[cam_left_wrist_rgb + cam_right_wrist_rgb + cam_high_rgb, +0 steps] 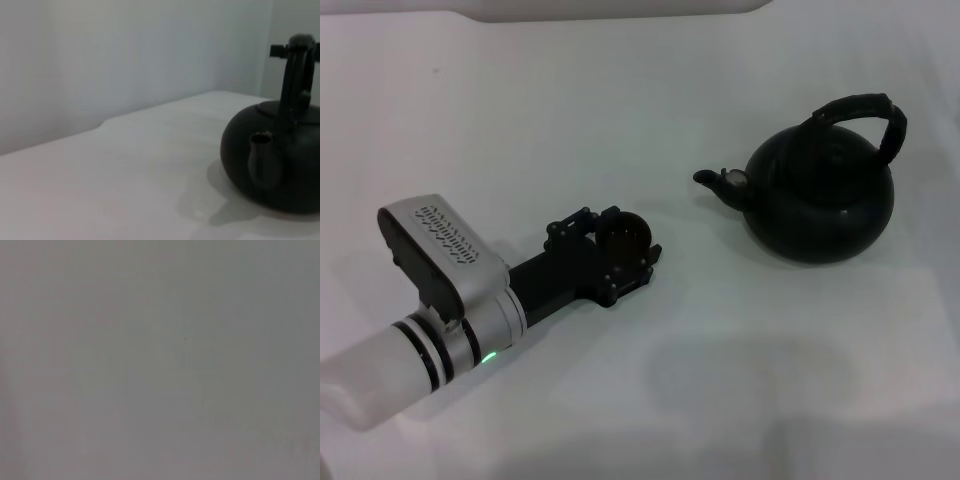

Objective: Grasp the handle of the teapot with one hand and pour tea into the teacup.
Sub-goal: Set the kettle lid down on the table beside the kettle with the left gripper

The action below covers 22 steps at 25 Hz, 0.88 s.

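The black teapot (820, 200) stands on the white table (720, 400) at the right, its spout (712, 180) pointing left and its arched handle (860, 110) upright. My left gripper (632, 238) lies low at the centre left, its fingers on either side of the small dark teacup (625, 235), which sits a short way left of the spout. The left wrist view shows the teapot (280, 160), its spout (262, 160) and its handle (295, 75) close by. My right gripper is out of view; its wrist view shows only a plain grey surface.
The white table's far edge (620, 15) runs along the back. A faint shadow lies on the table in front of the teapot (750, 385).
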Available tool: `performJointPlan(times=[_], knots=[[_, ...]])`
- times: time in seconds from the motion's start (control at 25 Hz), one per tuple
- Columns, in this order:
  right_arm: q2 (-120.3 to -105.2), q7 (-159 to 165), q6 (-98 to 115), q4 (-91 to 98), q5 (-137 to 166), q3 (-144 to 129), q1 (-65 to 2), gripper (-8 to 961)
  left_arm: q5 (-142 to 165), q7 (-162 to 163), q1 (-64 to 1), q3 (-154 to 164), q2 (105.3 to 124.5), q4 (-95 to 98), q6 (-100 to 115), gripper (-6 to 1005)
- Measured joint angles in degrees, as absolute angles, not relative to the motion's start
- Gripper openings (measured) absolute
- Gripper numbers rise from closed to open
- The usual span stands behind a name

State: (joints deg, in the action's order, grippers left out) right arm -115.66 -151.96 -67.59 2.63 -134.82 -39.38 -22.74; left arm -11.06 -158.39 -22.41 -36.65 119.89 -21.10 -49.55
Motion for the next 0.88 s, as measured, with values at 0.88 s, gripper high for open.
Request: performJointPlan(times=[0.88], knots=[[-115.75, -152.0, -67.6, 2.4, -134.8, -39.4, -22.6, 731, -11.0, -158.8, -23.1, -35.1, 119.62, -21.1, -48.9, 750]])
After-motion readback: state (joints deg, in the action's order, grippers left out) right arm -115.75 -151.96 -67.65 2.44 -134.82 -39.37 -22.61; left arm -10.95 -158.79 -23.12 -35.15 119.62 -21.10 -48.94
